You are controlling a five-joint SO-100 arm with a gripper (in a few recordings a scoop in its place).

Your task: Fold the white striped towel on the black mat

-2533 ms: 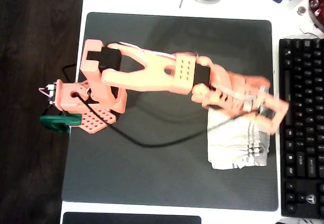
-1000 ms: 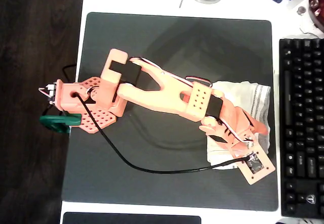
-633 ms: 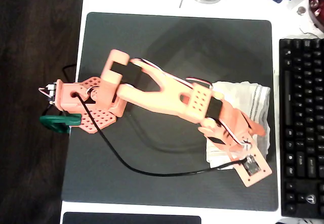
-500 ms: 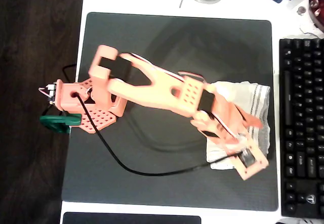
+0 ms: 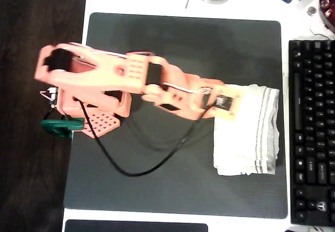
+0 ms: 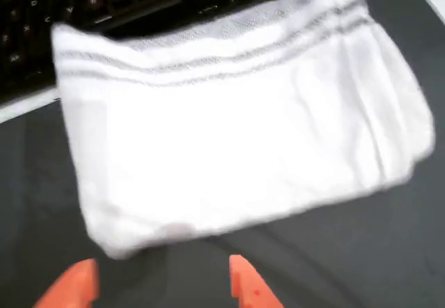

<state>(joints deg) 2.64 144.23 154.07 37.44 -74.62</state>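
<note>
White striped towel (image 5: 246,130) is lying folded at 3 o'clock on the black mat (image 5: 178,43), next to the keyboard (image 5: 313,127). Gripper (image 6: 163,284) is hovering w/ fingers apart, holding nothing, just short of towel's near edge.

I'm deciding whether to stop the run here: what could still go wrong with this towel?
The towel lies folded near the mat's right edge, close to the keyboard; another push could slide it off. The open gripper sits just short of the near edge, so closing may snag a layer and undo the fold.
</note>
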